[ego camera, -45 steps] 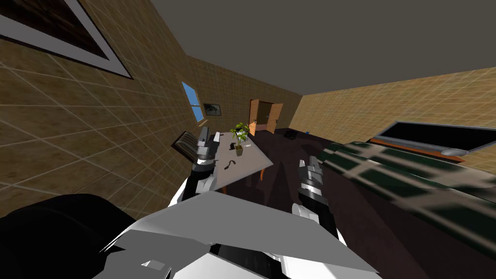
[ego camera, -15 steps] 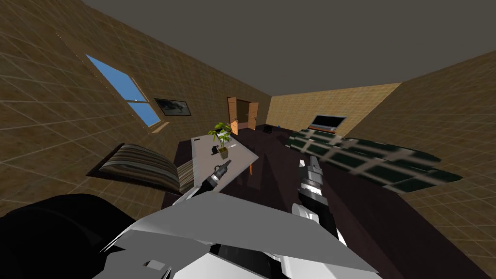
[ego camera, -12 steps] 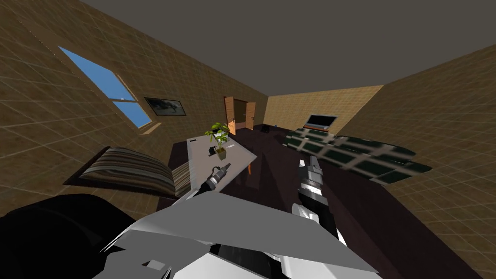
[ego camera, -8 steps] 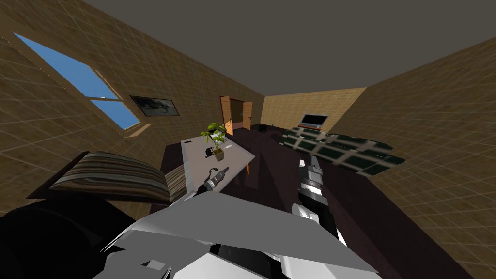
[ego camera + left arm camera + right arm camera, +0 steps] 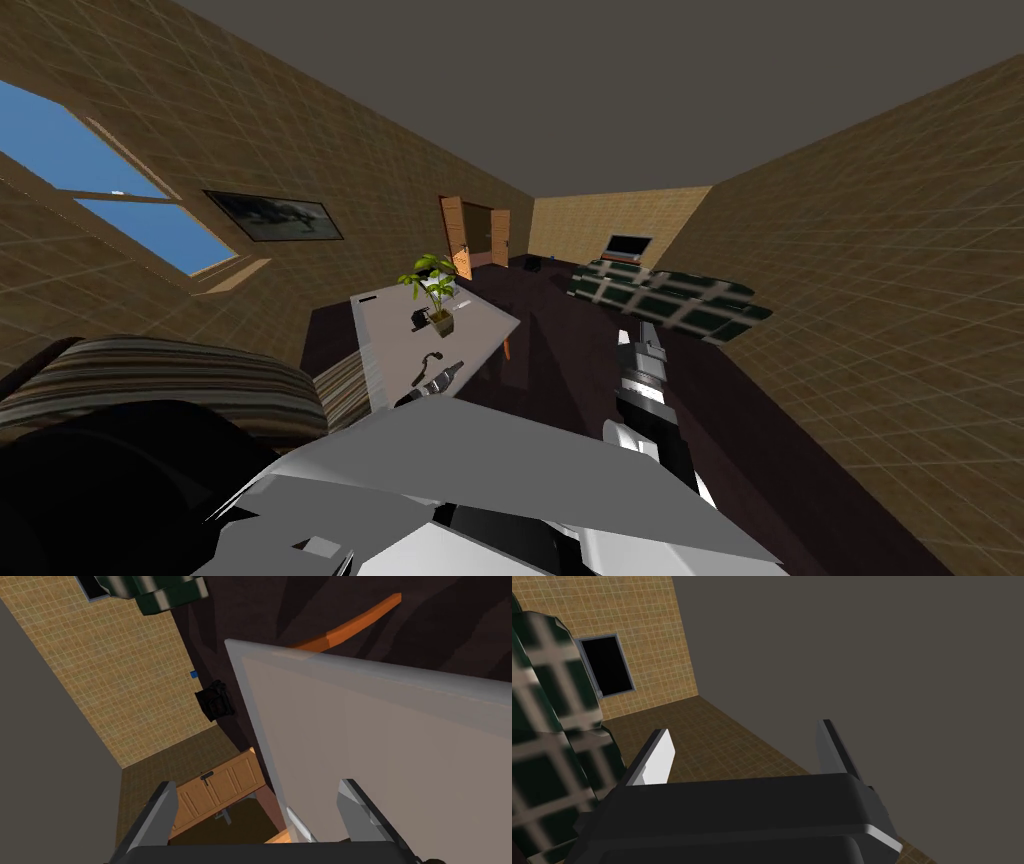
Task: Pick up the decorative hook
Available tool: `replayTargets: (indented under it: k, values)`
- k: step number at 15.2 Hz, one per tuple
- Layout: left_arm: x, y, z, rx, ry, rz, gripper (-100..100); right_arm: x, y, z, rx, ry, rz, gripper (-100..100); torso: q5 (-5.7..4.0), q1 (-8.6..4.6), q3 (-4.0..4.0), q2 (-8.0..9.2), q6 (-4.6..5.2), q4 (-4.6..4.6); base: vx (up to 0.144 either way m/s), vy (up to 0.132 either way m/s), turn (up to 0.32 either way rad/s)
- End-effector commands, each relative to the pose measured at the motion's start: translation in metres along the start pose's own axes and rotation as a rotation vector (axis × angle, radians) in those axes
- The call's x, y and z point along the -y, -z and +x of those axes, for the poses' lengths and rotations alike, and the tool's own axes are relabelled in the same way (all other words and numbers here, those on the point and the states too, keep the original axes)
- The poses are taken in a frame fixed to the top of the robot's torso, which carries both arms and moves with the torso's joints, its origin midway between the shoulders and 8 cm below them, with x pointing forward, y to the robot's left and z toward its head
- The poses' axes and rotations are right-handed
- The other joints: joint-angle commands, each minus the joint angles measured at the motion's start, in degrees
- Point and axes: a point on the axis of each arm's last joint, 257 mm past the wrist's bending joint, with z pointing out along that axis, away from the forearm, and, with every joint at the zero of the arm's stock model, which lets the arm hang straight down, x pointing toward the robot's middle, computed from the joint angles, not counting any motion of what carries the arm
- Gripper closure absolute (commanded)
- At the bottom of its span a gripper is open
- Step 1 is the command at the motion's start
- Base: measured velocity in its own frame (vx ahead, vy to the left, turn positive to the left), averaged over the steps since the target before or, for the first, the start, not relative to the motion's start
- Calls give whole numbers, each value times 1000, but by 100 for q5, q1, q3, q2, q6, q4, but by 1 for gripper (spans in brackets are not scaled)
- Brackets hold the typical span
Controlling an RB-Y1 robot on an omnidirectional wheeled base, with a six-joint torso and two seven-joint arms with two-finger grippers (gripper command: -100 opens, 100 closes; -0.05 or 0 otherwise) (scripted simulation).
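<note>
Grey tabletop (image 5: 400,340) carries a small pot (image 5: 441,324) holding a green plant (image 5: 430,275). The dark curved hook (image 5: 430,356) lies on the tabletop, just beside the left gripper (image 5: 450,371), whose fingers stand apart. The right gripper (image 5: 647,335) hangs over the dark floor (image 5: 560,350), fingers apart.

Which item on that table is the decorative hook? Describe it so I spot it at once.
Find the light grey table with a potted plant on it. Between the plant and my left gripper lies the decorative hook, flat on the top. It is thin, dark and curved, and lies apart from the pot, unlike the small dark item right beside it.
</note>
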Motion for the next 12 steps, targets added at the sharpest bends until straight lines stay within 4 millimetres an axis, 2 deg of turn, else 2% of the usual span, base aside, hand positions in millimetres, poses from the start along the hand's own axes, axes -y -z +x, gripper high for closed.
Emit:
replayTargets:
  k: [1,2,3,4,7,9,10,12]
  values:
    - [-32,11,1,-21,-5,-82,-100,0,0,0,0,0,0,0,0,0,0,0,0,0,6,17,-195]
    - [-43,15,0,-19,-4,-104,-100,0,0,0,0,0,0,0,0,0,0,-1,4,0,6,21,-215]
    - [-43,15,0,-19,-4,-104,-100,0,0,0,0,0,0,0,0,1,0,-1,3,0,4,19,-65]
    - [-64,26,0,-37,-10,-158,-100,0,0,0,0,0,0,0,0,0,0,-1,1,0,7,16,-194]
    - [-108,50,-4,-46,-16,-266,-100,0,0,0,0,0,0,0,0,3,-2,-4,5,0,13,23,-243]
    - [-108,50,-4,-46,-16,-266,-100,0,0,0,0,0,0,0,0,3,-2,-3,-1,-1,8,22,-24]
    - [-127,63,-5,-60,-22,-318,-100,0,0,0,0,0,0,0,0,0,-2,-3,-1,0,9,10,-162]
    - [-139,70,-7,-56,-22,-346,-100,0,0,0,0,0,0,0,0,-1,-2,-4,3,-1,10,17,-151]
